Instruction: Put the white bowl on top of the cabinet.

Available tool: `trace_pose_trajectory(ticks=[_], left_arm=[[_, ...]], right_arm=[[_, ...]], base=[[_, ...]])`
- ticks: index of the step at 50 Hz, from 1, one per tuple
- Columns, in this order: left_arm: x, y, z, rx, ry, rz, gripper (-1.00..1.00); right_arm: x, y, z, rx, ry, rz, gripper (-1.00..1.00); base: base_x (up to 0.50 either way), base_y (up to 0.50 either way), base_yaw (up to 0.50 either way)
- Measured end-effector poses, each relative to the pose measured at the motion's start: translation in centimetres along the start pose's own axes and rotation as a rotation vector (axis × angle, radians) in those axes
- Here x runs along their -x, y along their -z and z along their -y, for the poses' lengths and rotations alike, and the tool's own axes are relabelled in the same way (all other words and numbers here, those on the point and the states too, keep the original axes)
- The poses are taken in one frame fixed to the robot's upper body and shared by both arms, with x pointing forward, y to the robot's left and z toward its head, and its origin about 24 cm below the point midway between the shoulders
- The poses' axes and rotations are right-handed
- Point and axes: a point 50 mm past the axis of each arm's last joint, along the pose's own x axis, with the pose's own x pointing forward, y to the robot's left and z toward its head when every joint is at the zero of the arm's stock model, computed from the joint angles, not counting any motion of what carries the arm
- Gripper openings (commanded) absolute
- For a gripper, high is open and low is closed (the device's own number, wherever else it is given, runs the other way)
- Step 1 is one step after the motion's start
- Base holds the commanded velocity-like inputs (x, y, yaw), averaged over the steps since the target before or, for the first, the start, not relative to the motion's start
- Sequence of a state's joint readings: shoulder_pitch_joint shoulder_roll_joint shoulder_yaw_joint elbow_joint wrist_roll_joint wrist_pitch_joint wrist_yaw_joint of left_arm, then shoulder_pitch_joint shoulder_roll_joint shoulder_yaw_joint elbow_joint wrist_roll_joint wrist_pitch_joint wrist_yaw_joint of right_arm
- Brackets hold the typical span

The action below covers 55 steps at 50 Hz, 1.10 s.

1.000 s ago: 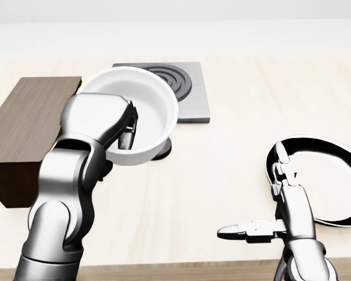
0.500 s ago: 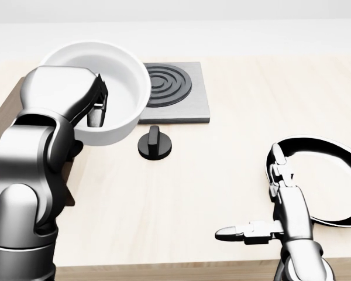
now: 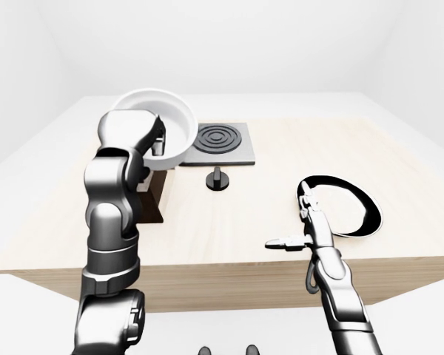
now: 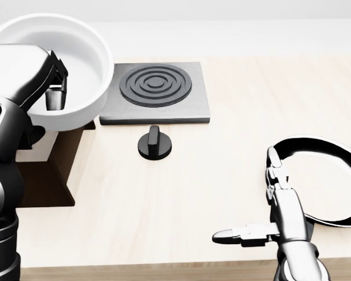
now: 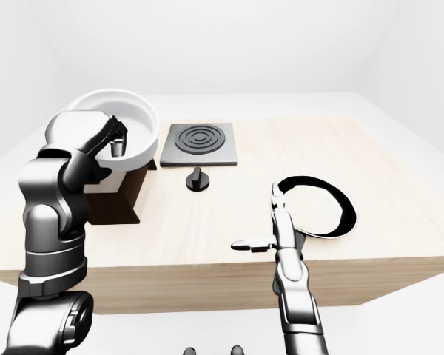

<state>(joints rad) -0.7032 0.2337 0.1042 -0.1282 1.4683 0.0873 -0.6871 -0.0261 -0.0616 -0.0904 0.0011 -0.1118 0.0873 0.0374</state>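
Left hand: your left hand [image 4: 55, 88] is closed on the bowl [image 4: 76, 70], fingers hooked over its near rim and reaching inside

Bowl: white, held up at 10 o'clock in the head view, tilted slightly toward you; it sits over the cabinet [image 4: 52, 170], but you cannot tell whether its base touches the top

Right hand: your right hand [image 4: 263, 205] is open and holds nothing; one finger points to 9 o'clock, another to 12, low at 5 o'clock in the head view

Hidden: most of the cabinet is covered by your left arm and the bowl; only its dark right end and side show. The plate [image 4: 339, 170] is cut by the right edge at 3 o'clock and partly behind your right hand

Left arm: raised, elbow bent, forearm folded up to the bowl

Other: burner [image 4: 156, 85] at 12 o'clock, knob [image 4: 154, 143] just below it, both on the table [image 4: 193, 193]
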Motion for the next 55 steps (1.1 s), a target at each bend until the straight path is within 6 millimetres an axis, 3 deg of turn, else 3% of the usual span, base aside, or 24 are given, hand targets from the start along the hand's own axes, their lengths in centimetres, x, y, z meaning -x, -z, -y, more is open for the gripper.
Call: trace_pose_trajectory(ticks=[10, 37, 55], left_arm=[[-0.2, 1.1, -0.3, 0.015, -0.013, -0.01, -1.0], [-3.8, 4.0, -0.2, 0.255, -0.132, 0.027, -1.0], [-4.9, 5.5, 0.0, 0.351, -0.201, -0.007, -1.0]], right_arm=[[0.0, 0.1, -0.1, 0.006, -0.003, -0.004, 1.0], [0.0, 0.4, -0.3, 0.018, -0.008, -0.017, 1.0], [0.0, 0.5, -0.4, 0.022, -0.01, -0.022, 1.0]], base=[[0.0, 0.0, 0.0], [0.0, 0.0, 0.0], [0.0, 0.0, 0.0]])
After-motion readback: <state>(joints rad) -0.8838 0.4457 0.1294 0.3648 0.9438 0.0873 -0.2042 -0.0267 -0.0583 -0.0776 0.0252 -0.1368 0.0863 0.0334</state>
